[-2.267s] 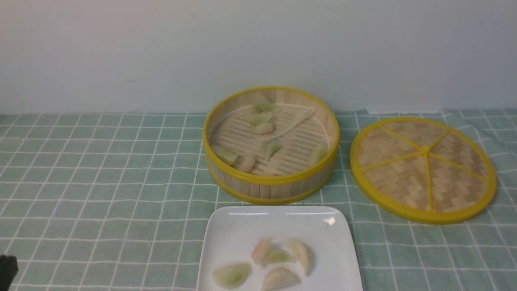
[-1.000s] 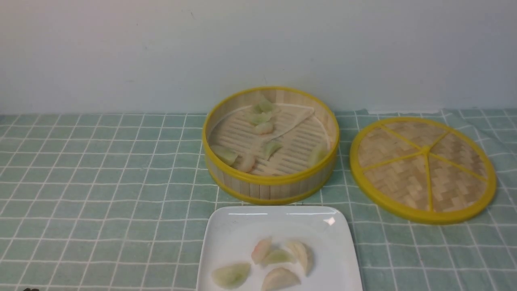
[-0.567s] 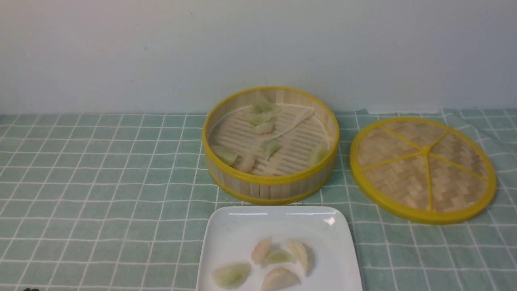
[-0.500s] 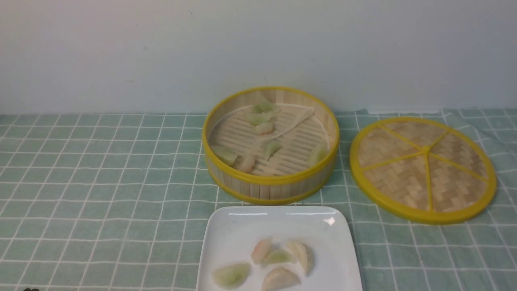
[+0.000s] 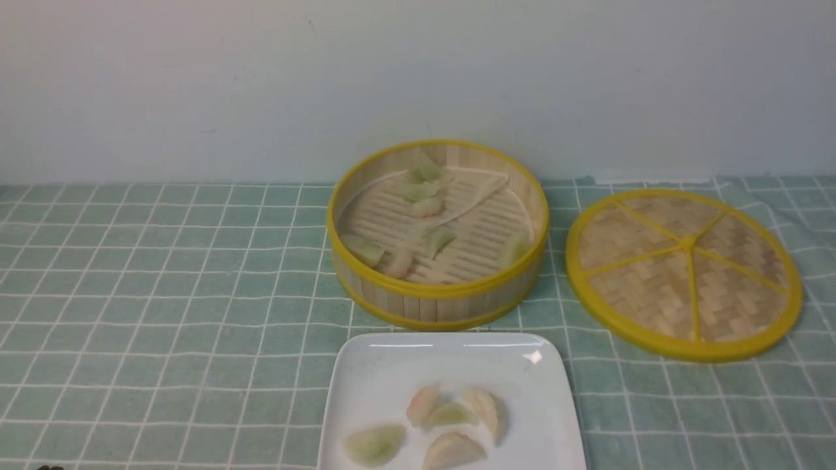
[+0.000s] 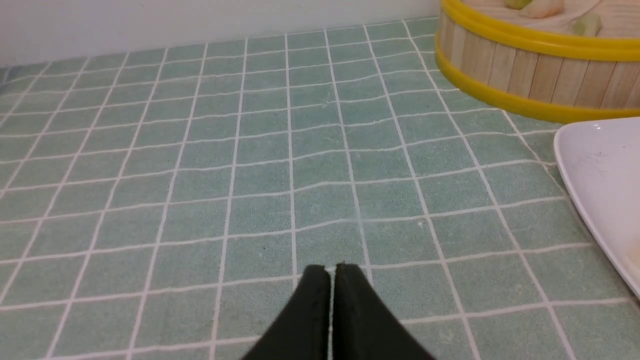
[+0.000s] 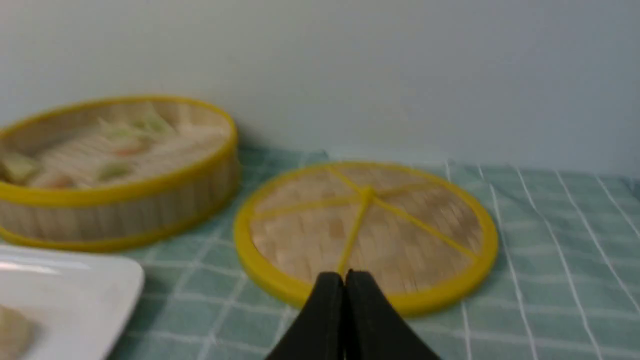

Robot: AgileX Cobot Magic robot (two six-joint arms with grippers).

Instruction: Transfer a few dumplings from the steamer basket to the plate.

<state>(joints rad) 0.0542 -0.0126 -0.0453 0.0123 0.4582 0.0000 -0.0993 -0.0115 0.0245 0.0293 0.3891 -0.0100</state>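
Both grippers are held low over the tablecloth [image 5: 163, 274], empty: the left gripper [image 6: 331, 272] and right gripper [image 7: 344, 277] are each shut. Five dumplings [image 5: 450, 415] are seen on the plate [image 5: 385, 378] at the near edge; others lie in the steamer basket [image 5: 436, 290] behind it.

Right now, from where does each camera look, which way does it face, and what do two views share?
Front view: between the arms, facing the wall over plate, steamer basket and lid; almost no arm shows.
Left wrist view: low over the cloth; shut left claw shows.
Right wrist view: low, facing the lid; shut right claw shows.
All three share basket and plate.
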